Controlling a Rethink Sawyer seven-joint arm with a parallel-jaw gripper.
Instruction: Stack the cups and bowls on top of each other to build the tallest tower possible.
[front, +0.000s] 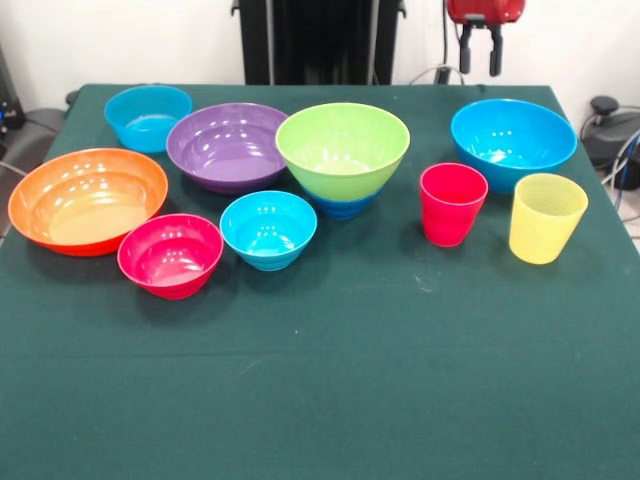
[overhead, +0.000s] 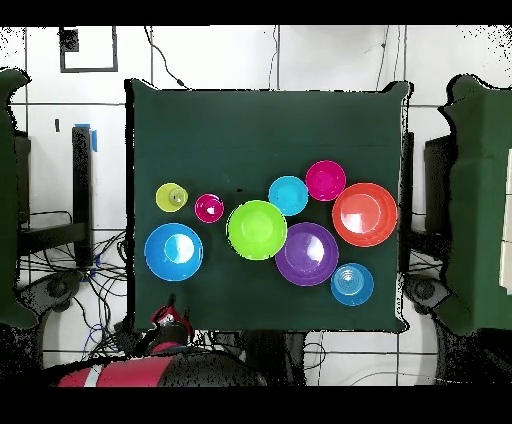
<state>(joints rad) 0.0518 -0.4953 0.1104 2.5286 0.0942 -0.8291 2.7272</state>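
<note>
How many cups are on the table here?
2, both upright near the big blue bowl: the red cup in front of it, the yellow cup beside the red one, toward the table's edge. None looks hidden.

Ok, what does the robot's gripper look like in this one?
In the front view only the gripper shows, at the top edge: a glossy red housing with two short dark jaws hanging below it. A thin cable runs down beside it. The overhead view shows a red and black arm by the table edge.

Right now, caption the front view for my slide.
Lime green bowl stacked on a dark blue bowl; other bowls, two cups unstacked; gripper raised.
</note>
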